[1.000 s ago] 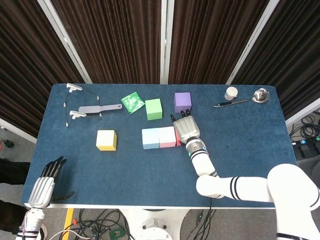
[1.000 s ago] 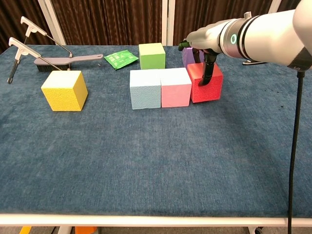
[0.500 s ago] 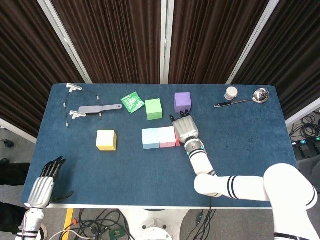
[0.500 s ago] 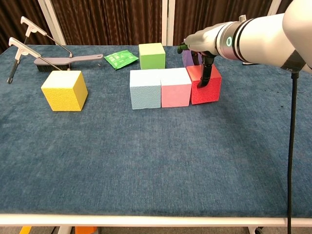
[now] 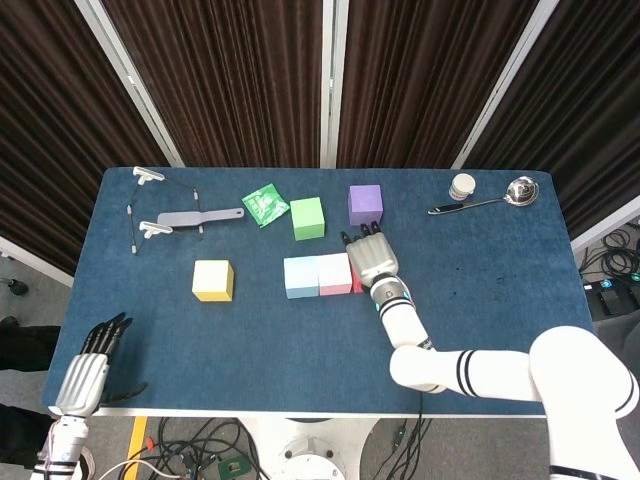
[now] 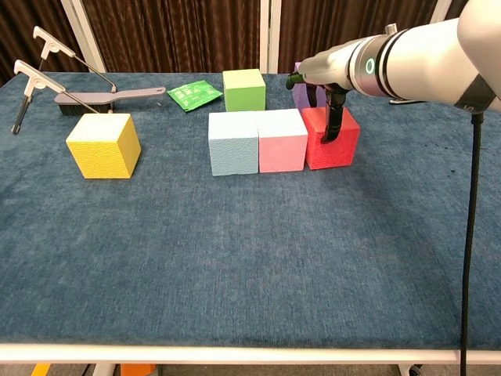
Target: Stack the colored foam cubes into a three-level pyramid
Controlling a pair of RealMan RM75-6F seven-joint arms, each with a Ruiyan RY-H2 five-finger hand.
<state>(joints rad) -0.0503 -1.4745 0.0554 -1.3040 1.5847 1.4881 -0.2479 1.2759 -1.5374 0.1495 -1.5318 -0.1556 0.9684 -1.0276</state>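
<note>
- Left hand (image 5: 88, 367) hangs off the worktop's (image 6: 235, 266) front left corner, fingers apart, holding nothing.
- Yellow cube (image 6: 103, 145) sits alone toward the left edge.
- Light blue cube (image 6: 233, 142), pink cube (image 6: 282, 139) and red cube (image 6: 331, 138) form a touching row mid-worktop.
- Right hand (image 5: 370, 256) grips the red cube from above.

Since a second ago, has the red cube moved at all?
Yes. In the chest view the red cube, under the right hand, has shifted slightly and still sits against the pink cube, which stayed put.
</note>
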